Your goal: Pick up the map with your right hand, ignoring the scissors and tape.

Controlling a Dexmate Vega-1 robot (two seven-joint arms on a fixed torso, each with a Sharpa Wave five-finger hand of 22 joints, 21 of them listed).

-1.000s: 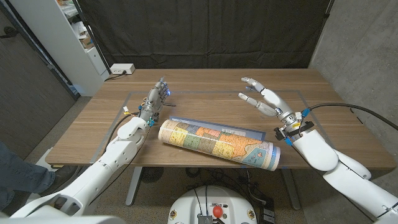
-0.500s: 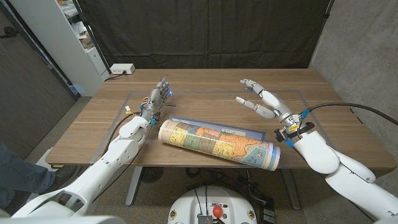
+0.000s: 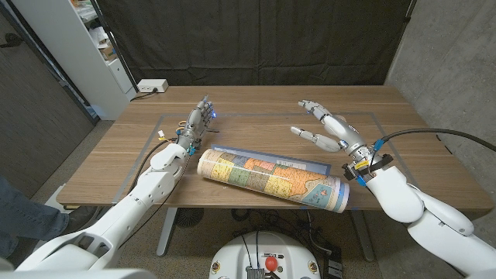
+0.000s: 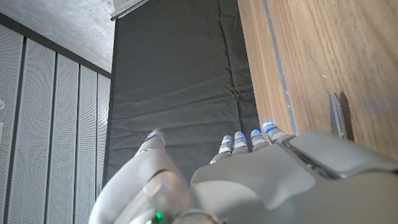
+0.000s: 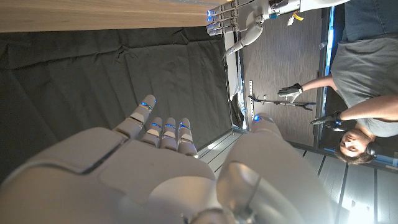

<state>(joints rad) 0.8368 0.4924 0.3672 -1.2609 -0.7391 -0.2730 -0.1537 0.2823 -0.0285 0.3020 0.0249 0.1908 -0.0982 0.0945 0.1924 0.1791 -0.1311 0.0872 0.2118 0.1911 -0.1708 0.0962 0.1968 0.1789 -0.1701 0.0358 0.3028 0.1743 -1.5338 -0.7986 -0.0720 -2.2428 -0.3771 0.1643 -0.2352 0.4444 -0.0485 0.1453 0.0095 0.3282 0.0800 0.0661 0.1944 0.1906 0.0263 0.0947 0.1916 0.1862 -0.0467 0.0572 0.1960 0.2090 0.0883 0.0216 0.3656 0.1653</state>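
The right hand (image 3: 324,125) hovers above the table (image 3: 256,105), fingers spread and holding nothing, just beyond the far end of the map (image 3: 271,177). The left hand (image 3: 195,122) stands upright near the map's other end, fingers apart and empty; it does not touch the wood. The map lies rolled near the front edge, its long axis running from the left arm toward the right, its underside hidden. Colored regions cover its surface, with a blue border.
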